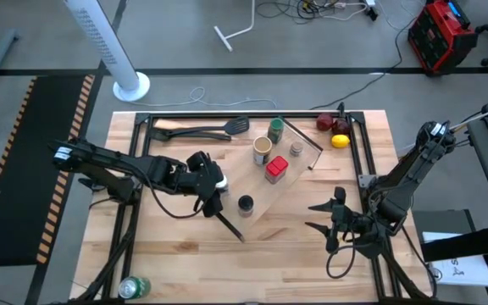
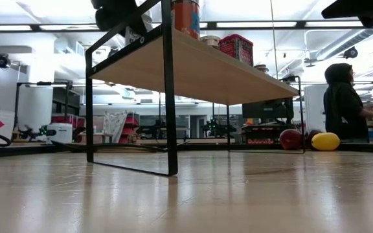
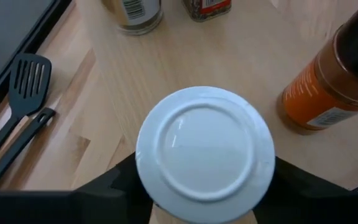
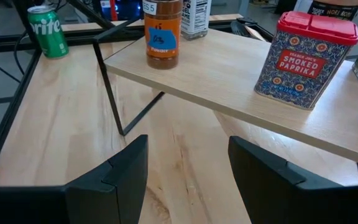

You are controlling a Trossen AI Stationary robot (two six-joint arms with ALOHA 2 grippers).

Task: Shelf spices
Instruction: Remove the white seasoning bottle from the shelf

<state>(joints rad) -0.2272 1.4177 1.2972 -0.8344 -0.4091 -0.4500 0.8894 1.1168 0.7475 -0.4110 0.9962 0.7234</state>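
My left gripper (image 1: 213, 191) pinches the white-capped jar (image 3: 205, 151) over the near-left corner of the flat pale wooden shelf (image 1: 265, 199), beside the black-capped orange jar (image 1: 245, 203): I'd lower straight, release only once it's seated; right gripper (image 1: 330, 217) waits spread.

Overhead, table-level (both showing shelf (image 1: 269, 174)), wrists.

Readable on the red square tin (image 4: 305, 59) on the shelf (image 4: 229, 84): "TRADER JOE'S", then "SMOKED PAPRIKA". On the green drinks can (image 4: 47, 32) standing on the counter (image 4: 61, 130): "Sprite", partly cut off. On the black-capped jar (image 4: 163, 34): an orange label with a blue patch, print too small to read.
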